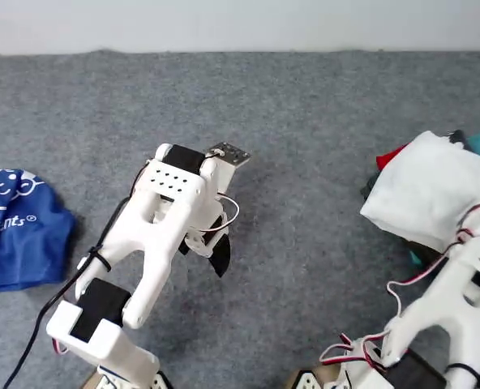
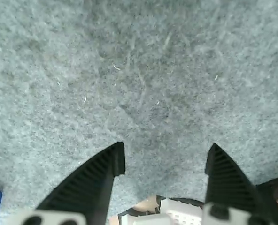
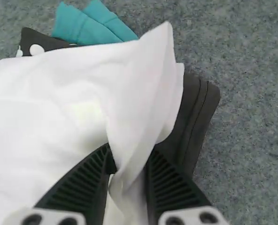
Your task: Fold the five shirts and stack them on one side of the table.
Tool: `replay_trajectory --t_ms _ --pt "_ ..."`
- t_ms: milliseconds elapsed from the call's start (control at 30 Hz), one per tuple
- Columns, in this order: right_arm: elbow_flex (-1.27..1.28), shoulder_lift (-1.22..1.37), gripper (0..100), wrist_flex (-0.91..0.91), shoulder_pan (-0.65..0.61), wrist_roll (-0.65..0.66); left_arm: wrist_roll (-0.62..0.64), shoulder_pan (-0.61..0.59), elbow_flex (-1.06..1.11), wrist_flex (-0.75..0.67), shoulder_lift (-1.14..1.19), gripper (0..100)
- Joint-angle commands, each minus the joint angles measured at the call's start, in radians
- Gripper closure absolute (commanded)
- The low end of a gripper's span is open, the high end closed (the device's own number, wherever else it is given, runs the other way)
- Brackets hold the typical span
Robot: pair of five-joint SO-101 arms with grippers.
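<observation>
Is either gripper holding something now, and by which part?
The right gripper pinches the white shirt by a fold at its edge. The left gripper is open and holds nothing.

The table (image 1: 321, 130) had a grey, felt-like top, fuzzy and a little mottled, stretching from the near side right to the far side. Beyond its far edge ran a pale, plain wall (image 1: 240, 23). A few tiny white flecks of lint (image 2: 116, 67) lay scattered on the grey nap, well apart.

L fingers (image 2: 94, 180) spread wide, pointing down; R fingers (image 3: 85, 180) pinched close together.
</observation>
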Motion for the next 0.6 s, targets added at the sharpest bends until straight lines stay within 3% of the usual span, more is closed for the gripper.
replay_trajectory --t_ms 0,200,567 --pt "0.026 -0.004 98.6 -0.087 0.005 -0.005 -0.006 -0.003 -0.002 0.028 -0.017 73" --pt "0.029 -0.005 97.3 -0.104 0.061 -0.003 -0.006 -0.005 -0.002 0.028 -0.017 73" --pt "0.052 -0.015 68.6 -0.094 0.101 -0.009 -0.006 -0.002 -0.002 0.028 -0.017 73"
